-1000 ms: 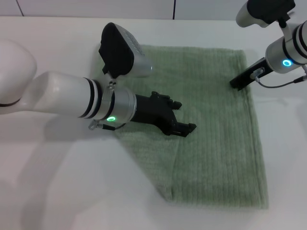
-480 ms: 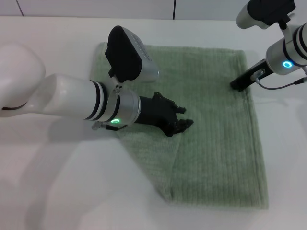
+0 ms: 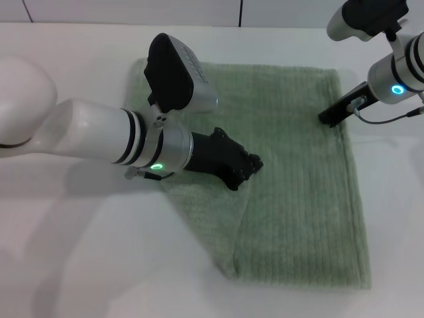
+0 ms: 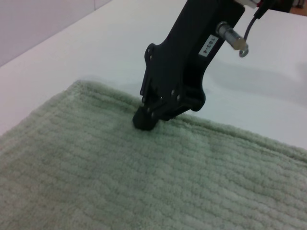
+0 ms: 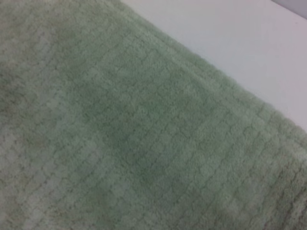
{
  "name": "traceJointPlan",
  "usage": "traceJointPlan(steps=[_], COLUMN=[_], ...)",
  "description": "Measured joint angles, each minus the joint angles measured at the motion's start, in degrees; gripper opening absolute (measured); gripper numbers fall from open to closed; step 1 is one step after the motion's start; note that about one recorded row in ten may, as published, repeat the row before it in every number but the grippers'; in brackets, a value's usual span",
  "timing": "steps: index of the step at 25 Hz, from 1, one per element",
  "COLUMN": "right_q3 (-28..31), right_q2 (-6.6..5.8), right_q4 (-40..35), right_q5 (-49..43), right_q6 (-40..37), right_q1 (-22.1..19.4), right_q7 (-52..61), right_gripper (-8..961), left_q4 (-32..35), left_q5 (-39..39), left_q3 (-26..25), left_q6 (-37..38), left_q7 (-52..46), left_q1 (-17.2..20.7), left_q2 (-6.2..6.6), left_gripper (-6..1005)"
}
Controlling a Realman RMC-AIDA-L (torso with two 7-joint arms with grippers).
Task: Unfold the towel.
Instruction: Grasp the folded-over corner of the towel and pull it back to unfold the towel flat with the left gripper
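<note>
The pale green towel point(image 3: 298, 185) lies flat on the white table, with its near-left corner folded over onto itself along a diagonal. My left gripper point(image 3: 246, 171) rests low on the cloth at the tip of that folded flap, shut on the towel. At the towel's far right edge, my right gripper point(image 3: 328, 118) is shut, its tip pressed onto the cloth. The left wrist view shows this right gripper point(image 4: 145, 122) touching the towel point(image 4: 144, 182) just inside its hem. Only the ribbed towel point(image 5: 120, 134) and a strip of table fill the right wrist view.
The white table point(image 3: 79, 252) surrounds the towel on all sides. My left forearm point(image 3: 99, 136) reaches in across the towel's left edge. A grey cable point(image 3: 391, 118) hangs from the right wrist beside the towel.
The left gripper's fingers, open one second ago, have closed at the folded flap. The right arm has not moved.
</note>
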Motion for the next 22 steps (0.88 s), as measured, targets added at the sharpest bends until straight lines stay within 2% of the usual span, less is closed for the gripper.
traceJointPlan(steps=[4, 5, 6, 7, 13, 14, 15, 16, 22], right_q3=[0.0, -0.1, -0.2, -0.2, -0.3, -0.4, -0.4, -0.5, -0.5], right_q2=[0.00, 0.00, 0.00, 0.00, 0.00, 0.00, 0.00, 0.01, 0.07], right_q4=[0.0, 0.0, 0.0, 0.0, 0.0, 0.0, 0.0, 0.0, 0.0], right_q5=[-0.1, -0.2, -0.2, -0.2, -0.3, -0.3, -0.3, -0.3, -0.3], right_q6=[-0.1, -0.1, -0.1, -0.1, -0.1, -0.1, -0.1, -0.1, -0.1], right_q1=[0.0, 0.0, 0.0, 0.0, 0.0, 0.0, 0.0, 0.0, 0.0], right_q7=[0.0, 0.0, 0.0, 0.0, 0.0, 0.0, 0.0, 0.0, 0.0], right_gripper=[0, 0, 0, 0, 0, 0, 0, 0, 0], left_q4=[1.6, 2.3, 3.5, 3.5, 7.8, 7.8, 9.5, 10.2, 11.2], left_q5=[0.6, 1.4, 4.2, 4.2, 12.8, 12.8, 15.9, 17.2, 20.8], left_q3=[-2.2, -4.0, -8.6, -8.6, -23.1, -23.1, -28.6, -30.8, -36.9], left_q6=[4.0, 6.1, 11.2, 11.2, 27.0, 27.0, 32.9, 35.4, 43.1], left_q7=[-0.2, -0.3, -0.6, -0.6, -2.3, -2.3, -2.6, -2.7, -3.4], left_q1=[0.3, 0.4, 0.6, 0.6, 0.8, 0.8, 0.8, 0.8, 0.5], left_q2=[0.36, 0.44, 0.51, 0.51, 0.60, 0.60, 0.68, 0.67, 1.14], left_gripper=[49, 46, 44, 45, 49, 50, 51, 51, 56])
